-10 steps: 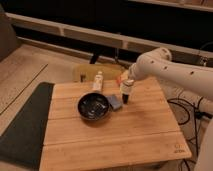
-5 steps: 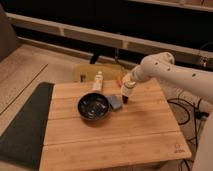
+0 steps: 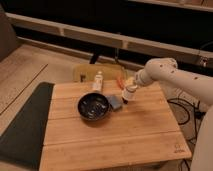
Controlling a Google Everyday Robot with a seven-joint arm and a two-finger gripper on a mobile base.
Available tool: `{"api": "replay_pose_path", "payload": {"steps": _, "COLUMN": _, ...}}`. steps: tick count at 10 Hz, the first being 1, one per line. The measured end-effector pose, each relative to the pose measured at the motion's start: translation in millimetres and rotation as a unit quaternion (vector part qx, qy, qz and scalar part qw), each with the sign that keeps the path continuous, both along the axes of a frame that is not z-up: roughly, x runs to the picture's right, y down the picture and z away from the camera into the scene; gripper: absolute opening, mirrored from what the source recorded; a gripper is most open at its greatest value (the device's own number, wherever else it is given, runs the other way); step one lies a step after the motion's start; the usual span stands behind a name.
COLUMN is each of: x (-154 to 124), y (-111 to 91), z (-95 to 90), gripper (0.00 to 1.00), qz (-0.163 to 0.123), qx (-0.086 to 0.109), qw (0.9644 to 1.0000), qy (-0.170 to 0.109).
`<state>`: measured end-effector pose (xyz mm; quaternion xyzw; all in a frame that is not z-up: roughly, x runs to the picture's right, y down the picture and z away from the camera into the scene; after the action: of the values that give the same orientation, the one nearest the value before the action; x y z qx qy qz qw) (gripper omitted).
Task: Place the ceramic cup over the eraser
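Table [image 3: 125,135]: light wooden slatted top, taking up the middle of the view; everything below is placed relative to it.
Mat [image 3: 25,125]: dark, lying on the floor along the table's left edge.
Arm [image 3: 175,77]: white, reaching in from the right, above the table's far right part; it bends down towards the far middle of the top.
Stool [image 3: 100,72]: yellowish seat just behind the table's far edge.
Bowl [image 3: 93,107]: dark and round, standing on the table left of centre, towards the far side.
Pad [image 3: 115,102]: flat grey-blue square on the table, touching or just beside the bowl's right rim.
Bottle [image 3: 98,81]: slim, white, upright at the table's far edge, behind the bowl.
Gripper [image 3: 128,94]: at the end of the arm, low over the far middle of the table, just right of the pad; whether it is gripping anything, I cannot tell.
Cup [image 3: 129,90]: small, whitish; at the gripper's tip, above the table; held or merely next to it, I cannot tell.
Eraser [image 3: 125,101]: small dark bit on the table, right under the cup, beside the pad; hard to make out.
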<state>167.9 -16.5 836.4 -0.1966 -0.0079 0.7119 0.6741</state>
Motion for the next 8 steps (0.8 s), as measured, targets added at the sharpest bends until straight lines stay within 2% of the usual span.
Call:
{"api": "replay_pose_path", "payload": {"steps": 1, "x": 0.3, "y": 2.6, "z": 5.5, "gripper": 0.04, "qz": 0.001, "qx": -0.006, "qw": 1.0, "qy": -0.004}}
{"api": "replay_pose_path", "payload": {"steps": 6, "x": -6.3, "y": 13.2, "z": 29.5, "gripper": 0.53, "qz": -0.014, "qx": -0.043, "qw": 0.9987, "qy": -0.024}}
{"api": "replay_pose_path", "payload": {"steps": 7, "x": -6.9, "y": 13.1, "z": 32.3, "gripper": 0.59, "qz": -0.017, "qx": -0.048, "qw": 0.9984, "qy": -0.026}}
{"api": "replay_pose_path", "payload": {"steps": 8, "x": -6.9, "y": 12.3, "z": 35.0, "gripper": 0.6, "qz": -0.021, "qx": -0.053, "qw": 0.998, "qy": -0.028}}
